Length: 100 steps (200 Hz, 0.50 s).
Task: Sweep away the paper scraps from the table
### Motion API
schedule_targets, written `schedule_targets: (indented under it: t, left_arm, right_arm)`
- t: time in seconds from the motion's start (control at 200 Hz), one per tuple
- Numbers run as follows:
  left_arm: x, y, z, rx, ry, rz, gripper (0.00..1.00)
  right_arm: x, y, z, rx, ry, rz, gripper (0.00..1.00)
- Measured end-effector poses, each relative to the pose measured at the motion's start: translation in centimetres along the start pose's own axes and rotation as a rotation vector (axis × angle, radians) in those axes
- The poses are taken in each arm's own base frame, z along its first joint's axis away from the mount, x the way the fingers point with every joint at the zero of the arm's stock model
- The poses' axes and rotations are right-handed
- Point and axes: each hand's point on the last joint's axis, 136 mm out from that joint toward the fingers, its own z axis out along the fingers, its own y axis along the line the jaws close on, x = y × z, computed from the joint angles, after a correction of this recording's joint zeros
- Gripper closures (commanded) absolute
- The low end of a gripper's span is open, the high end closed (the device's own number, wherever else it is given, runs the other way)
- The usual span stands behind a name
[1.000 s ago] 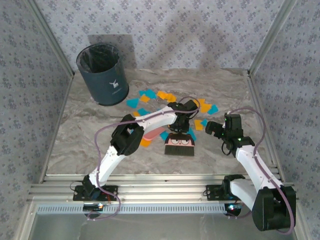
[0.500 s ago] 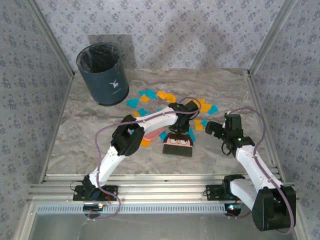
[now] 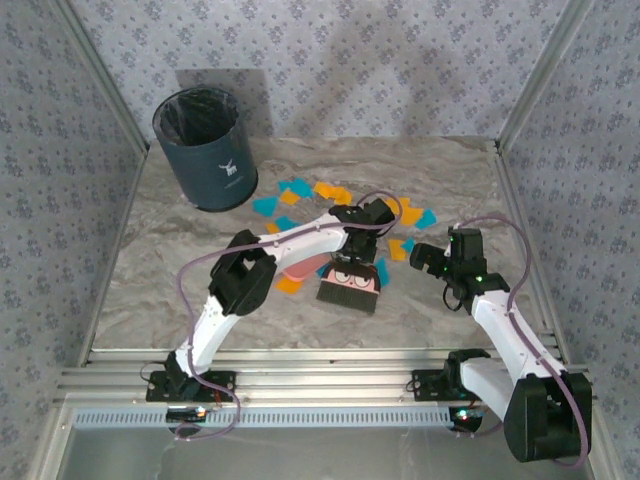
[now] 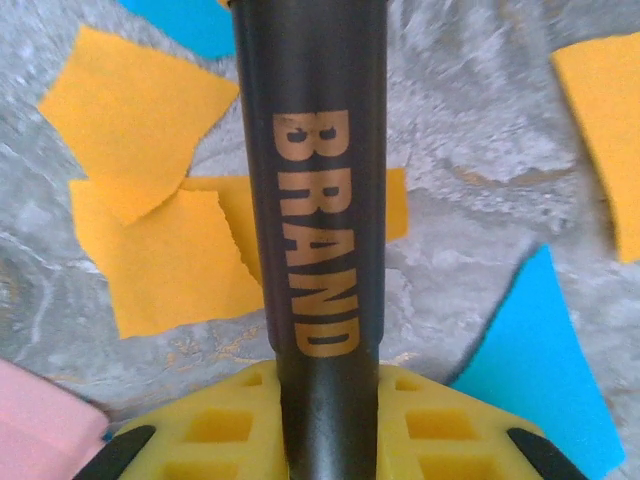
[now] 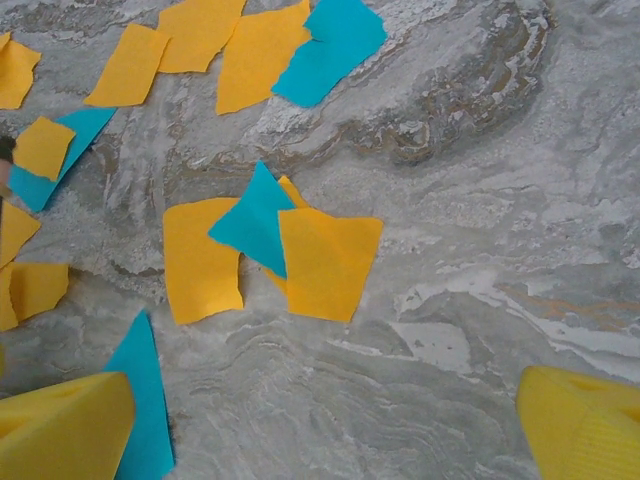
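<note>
Step in hand: I judge I'm at the grasp of the brush [image 3: 349, 285]; sweeping has not begun.
Left end effector [image 3: 364, 233]: clamped on the brush's black handle [image 4: 318, 230], the one lettered BRAND, with the brush head toward the arm bases.
Right end effector [image 3: 428, 256]: jaws apart and holding nothing; its yellow fingertips [image 5: 60, 430] stand wide at the lower corners of the wrist view, above loose scraps.
Paper scraps [image 3: 300, 190]: orange and teal pieces lie flat on the worktop [image 3: 160, 260], spread from near the bin [image 3: 203, 148] across toward the right arm, some beside and under the handle.
Dustpan [image 3: 303, 268]: pink, mostly hidden beneath the left arm, just beside the brush head.
Next move: I reckon I must set the bristles down beyond the scraps and draw them toward the dustpan, with my right arm likely steadying the dustpan.
</note>
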Motion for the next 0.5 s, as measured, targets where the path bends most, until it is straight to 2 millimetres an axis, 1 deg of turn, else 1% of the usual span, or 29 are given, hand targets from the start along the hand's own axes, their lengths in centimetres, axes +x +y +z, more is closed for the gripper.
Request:
schedule_targets:
  t: [0.175, 0.31, 0.405, 0.5]
  left_arm:
    - [-1.6, -0.8, -2.8, 0.060, -0.079, 0.083, 0.80]
    - [-2.2, -1.4, -4.8, 0.120, -0.136, 0.175, 0.78]
    - [-2.2, -1.7, -5.7, 0.154, -0.164, 0.245, 0.77]
    - [-2.1, -2.1, -6.0, 0.179, -0.184, 0.312, 0.76]
  right_arm:
    - [0.0, 0.7, -0.3, -0.047, 0.003, 0.003, 0.00]
    - [0.2, 1.7, -0.4, -0.105, 0.021, 0.003, 0.00]
    - [0.0, 2.8, -0.8, -0.163, 0.029, 0.002, 0.00]
    - [-0.5, 4.1, -1.3, -0.232, 0.029, 0.000, 0.00]
